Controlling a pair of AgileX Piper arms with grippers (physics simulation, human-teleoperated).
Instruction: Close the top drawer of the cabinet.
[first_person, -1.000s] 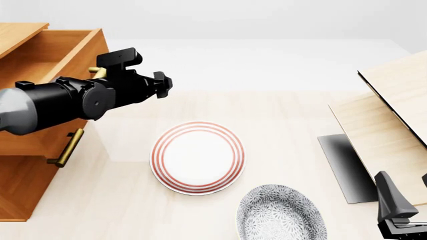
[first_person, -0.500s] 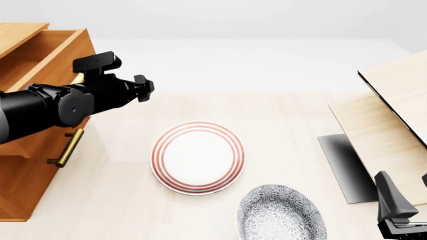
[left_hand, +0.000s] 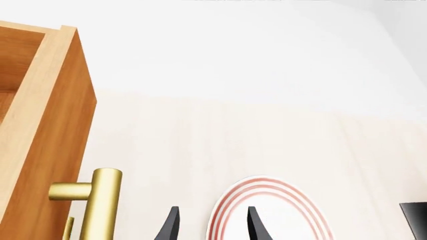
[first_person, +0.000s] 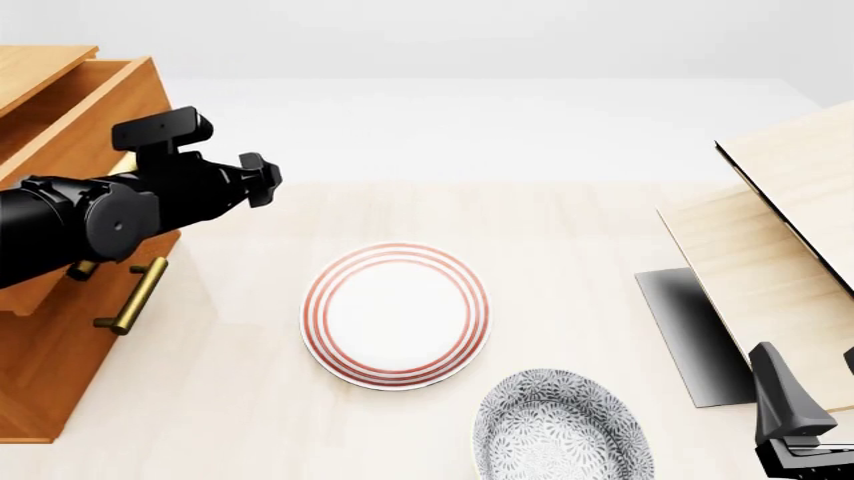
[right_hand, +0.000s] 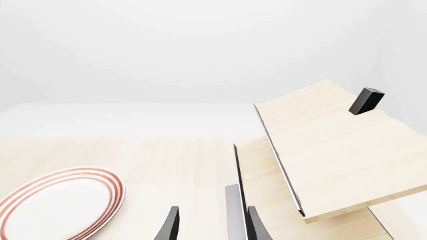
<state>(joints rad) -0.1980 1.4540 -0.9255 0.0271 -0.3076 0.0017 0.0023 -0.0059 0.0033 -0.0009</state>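
The orange-brown cabinet stands at the table's left edge. Its top drawer is partly pulled out to the right. In the left wrist view its front panel and brass handle are close by. My left gripper is open and empty, just right of the drawer front, and the arm lies across that front and hides the handle in the front view. Its fingertips point over the table. My right gripper is open and empty at the near right corner.
A red-ringed white plate lies mid-table, and a grey patterned plate lies nearer. A pale wood box structure with a dark base stands at the right. The lower drawer's brass handle sticks out below my left arm.
My left arm has moved left, and the top drawer has slid left with it, further into the cabinet. The right arm has not moved.
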